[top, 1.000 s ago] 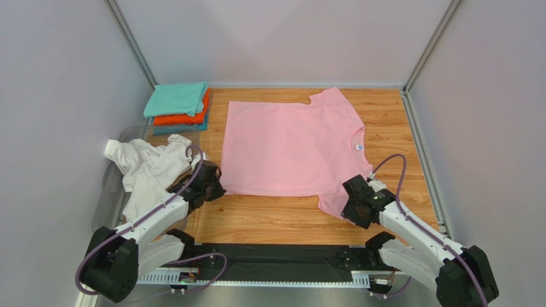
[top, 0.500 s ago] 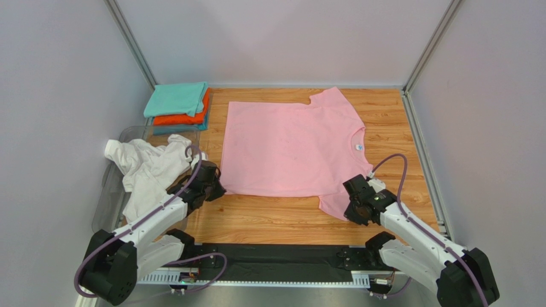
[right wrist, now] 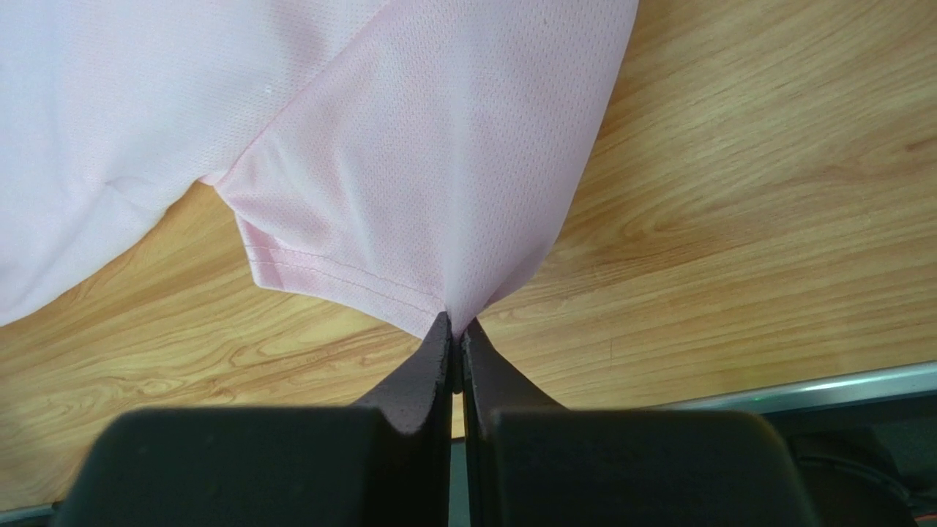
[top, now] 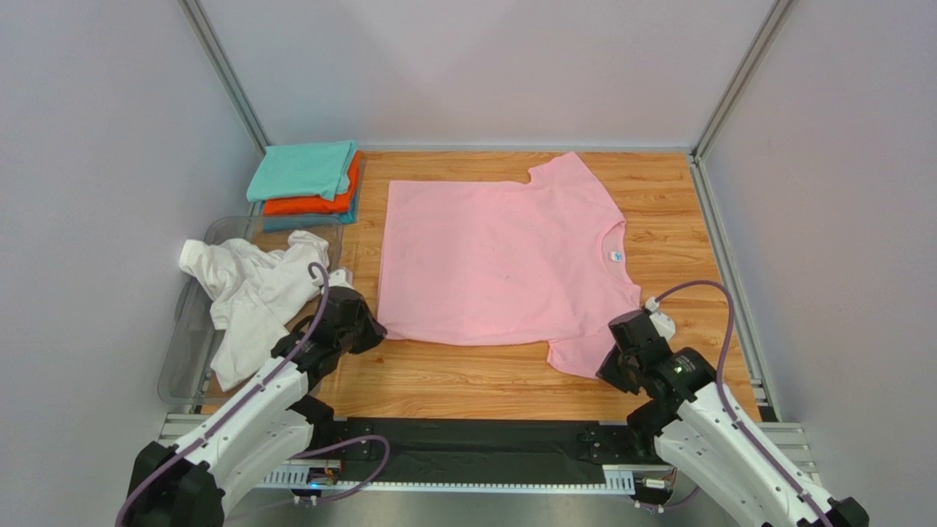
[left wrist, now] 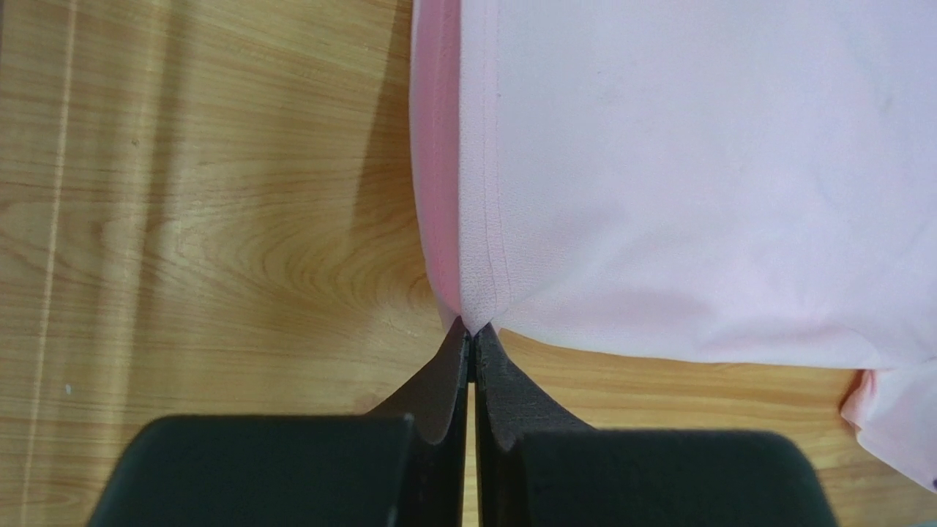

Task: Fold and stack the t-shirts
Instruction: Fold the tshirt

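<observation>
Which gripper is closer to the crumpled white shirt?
Left. The left gripper pinches the pink shirt's corner beside the white shirt; the right gripper holds its sleeve, across the pink shirt from it.

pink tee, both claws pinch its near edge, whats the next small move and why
Probably lift both claws slightly together to start folding the near side over: the left claw is shut on the pink tee at its hem corner, the right claw on its near sleeve.

High rear overview, wrist close-ups — shirt (top: 500,258) shared
</observation>
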Controlling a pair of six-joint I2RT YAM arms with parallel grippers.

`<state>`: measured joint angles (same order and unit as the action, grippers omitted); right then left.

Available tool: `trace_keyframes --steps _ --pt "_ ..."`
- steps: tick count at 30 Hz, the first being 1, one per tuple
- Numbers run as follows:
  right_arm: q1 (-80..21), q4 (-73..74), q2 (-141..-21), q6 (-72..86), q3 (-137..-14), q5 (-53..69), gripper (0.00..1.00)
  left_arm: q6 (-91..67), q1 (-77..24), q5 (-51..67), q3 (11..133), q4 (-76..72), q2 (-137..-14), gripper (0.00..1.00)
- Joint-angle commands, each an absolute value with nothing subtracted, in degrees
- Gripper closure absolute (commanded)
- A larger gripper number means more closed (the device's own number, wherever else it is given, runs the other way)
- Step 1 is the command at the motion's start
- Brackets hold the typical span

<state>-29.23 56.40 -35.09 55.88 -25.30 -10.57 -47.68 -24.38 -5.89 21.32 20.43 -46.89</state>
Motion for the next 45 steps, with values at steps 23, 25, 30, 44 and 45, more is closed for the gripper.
trace_keyframes --steps 23,25,30,44,45 --pt "-34.0 62.7 -23.2 55.1 -34.4 -11.9 1.0 -48.1 -25.7 -2.8 20.6 33.0 -28.0 1.0" --pt "-34.0 61.7 -25.0 54.7 -35.2 -13.1 1.0 -48.3 -25.7 -3.2 20.7 32.0 -28.6 1.0" --pt "-33.9 58.9 -28.6 52.7 -38.1 -17.2 1.0 -47.9 -25.7 -3.1 21.4 29.1 -32.1 1.0" --pt "-30.2 48.2 -42.4 45.1 -46.2 -22.9 1.0 -43.8 -25.2 -10.3 30.5 26.7 -45.2 1.0" --pt "-29.0 47.5 -44.3 44.7 -46.7 -22.7 1.0 -43.8 -24.9 -10.4 30.8 26.0 -45.9 1.0"
